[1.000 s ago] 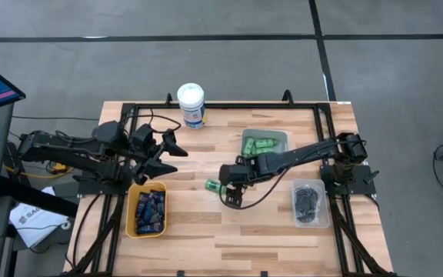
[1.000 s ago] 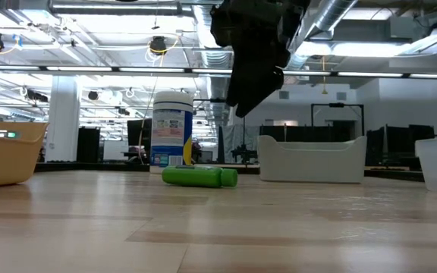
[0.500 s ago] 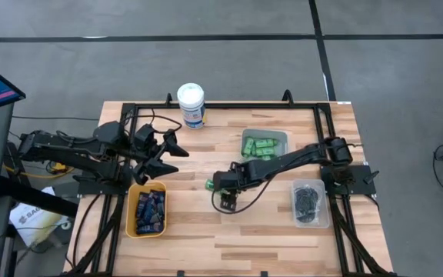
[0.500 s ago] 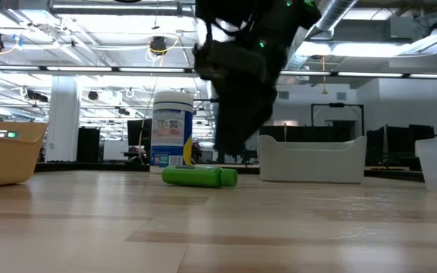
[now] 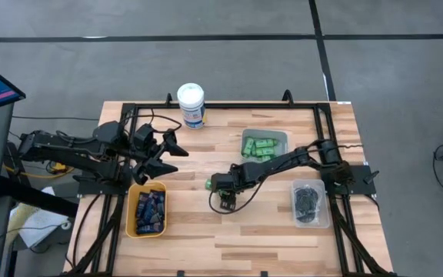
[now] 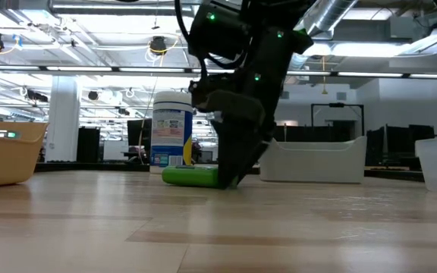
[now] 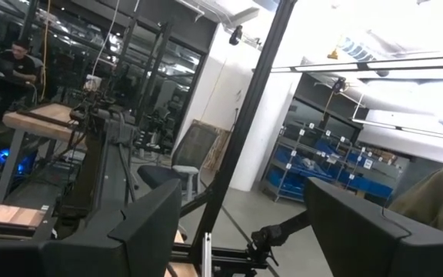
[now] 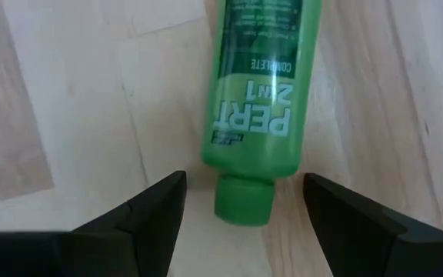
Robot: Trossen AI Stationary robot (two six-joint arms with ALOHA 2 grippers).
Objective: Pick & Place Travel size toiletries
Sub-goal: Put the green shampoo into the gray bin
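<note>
A small bright green bottle (image 8: 256,100) lies on its side on the wooden table, its cap (image 8: 243,200) toward my right gripper; it also shows in the low view (image 6: 188,176) and the high view (image 5: 208,185). My right gripper (image 8: 244,181) is open and low over the table, pointing down, one finger on each side of the cap end with gaps showing; it also shows in the high view (image 5: 223,192). My left gripper (image 5: 171,146) waits open and empty above the table's left side.
A clear tray (image 5: 264,144) with green bottles stands far right of centre. A clear tray (image 5: 310,202) with dark tins stands at the right. A yellow bin (image 5: 147,209) with navy tubes stands at the left. A tall white canister (image 5: 191,105) stands at the far edge.
My right gripper has gone down and a little toward the table's left edge, coming down around the cap end of the lying green bottle. The bottle has stayed where it was.
</note>
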